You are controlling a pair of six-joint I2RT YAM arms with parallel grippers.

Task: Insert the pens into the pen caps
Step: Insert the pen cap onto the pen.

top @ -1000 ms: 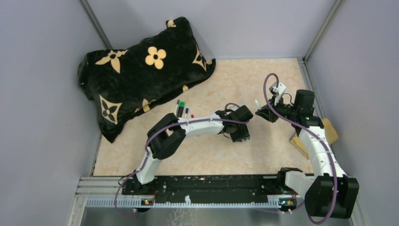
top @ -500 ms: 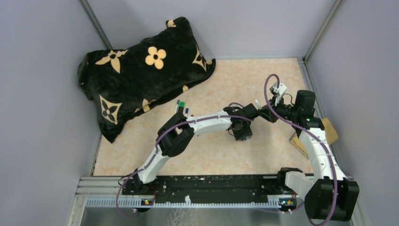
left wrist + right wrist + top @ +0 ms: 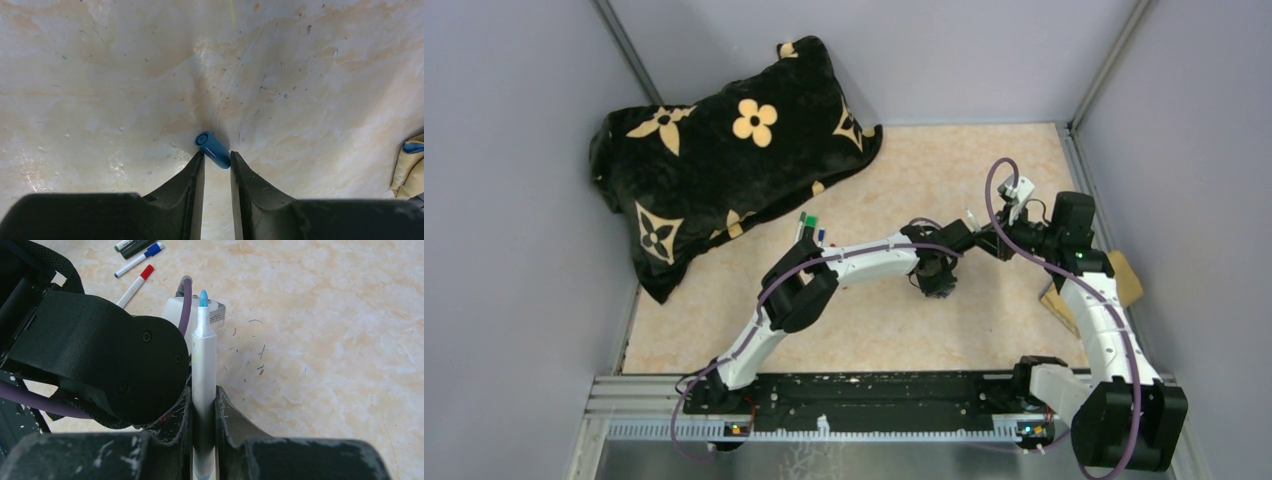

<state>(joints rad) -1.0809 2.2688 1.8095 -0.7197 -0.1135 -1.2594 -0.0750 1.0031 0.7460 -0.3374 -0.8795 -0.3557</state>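
left arm [image 3: 864, 262] has swung right over the last second and then held; its wrist now sits just beside the right jaws. the left jaws are down at the surface [image 3: 325, 75] on the blue cap [image 3: 212, 148]. the cap lies on its side, the end that looks open pointing away, its near end just between the tips. the gap there is slim, and i can't tell if the jaws are actually pinching it yet.

right jaws are clenched on a white pen [image 3: 204, 360], its blue nib bare and sticking out past the tips.

so you've got the matching pen and cap close together. my read: finish the grip, lift, then line the open end up with the nib. risk: only the cap's end is between the tips, so it could squirt out. spare pens [image 3: 132, 287] lie by the pillow [image 3: 724, 150], well apart.
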